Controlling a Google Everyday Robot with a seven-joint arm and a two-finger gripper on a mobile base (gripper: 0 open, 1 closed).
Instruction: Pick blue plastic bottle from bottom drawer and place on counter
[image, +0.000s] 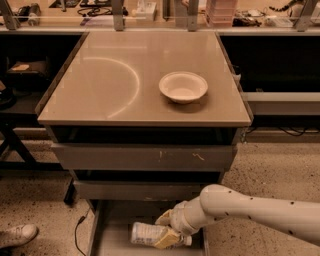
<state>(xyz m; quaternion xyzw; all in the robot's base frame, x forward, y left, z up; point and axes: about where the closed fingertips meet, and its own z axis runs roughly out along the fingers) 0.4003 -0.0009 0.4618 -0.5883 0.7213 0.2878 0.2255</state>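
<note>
The blue plastic bottle (146, 233) is held on its side in my gripper just above the floor of the open bottom drawer (114, 239), cap end to the right. My gripper (166, 229) is down in the drawer, over the bottle's right half, with one yellowish finger (163, 217) behind it and one (167, 239) in front. The white arm (255, 211) reaches in from the lower right. The beige counter (100, 85) with its curved arc mark lies above the drawers.
A white round bowl (183, 86) sits on the counter right of centre. Two shut drawers with scratched grey fronts (145, 157) are above the open one. A cluttered workbench (150, 10) runs along the back. A white shoe (15, 235) and a cable lie on the floor at left.
</note>
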